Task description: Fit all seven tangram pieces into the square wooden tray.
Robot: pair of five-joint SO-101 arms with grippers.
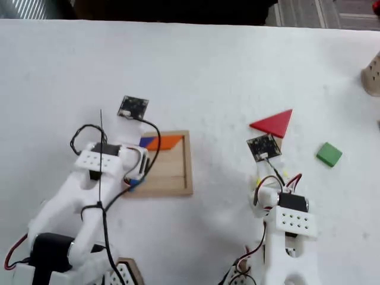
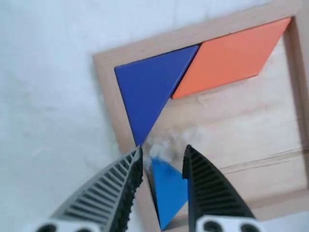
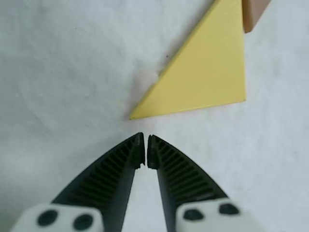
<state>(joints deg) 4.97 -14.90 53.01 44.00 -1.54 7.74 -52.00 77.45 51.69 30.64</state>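
The square wooden tray (image 1: 178, 184) lies left of centre. In the left wrist view the tray (image 2: 231, 145) holds a dark blue triangle (image 2: 147, 89) and an orange parallelogram (image 2: 231, 58) along one edge. A lighter blue piece (image 2: 169, 188) lies at the tray's side wall, and my left gripper (image 2: 161, 152) stands open with its fingers on either side of it. My right gripper (image 3: 146, 145) is shut and holds nothing, its tips just short of the corner of a yellow triangle (image 3: 203, 82) on the table. A red triangle (image 1: 273, 123) and a green square (image 1: 328, 154) lie beyond the right arm (image 1: 291, 217).
A tan piece (image 3: 253, 12) touches the yellow triangle's far corner. A brown perforated object (image 1: 371, 74) stands at the table's right edge. The left arm (image 1: 89, 172) and its cables hang over the tray's left side. White tabletop stretches across the back.
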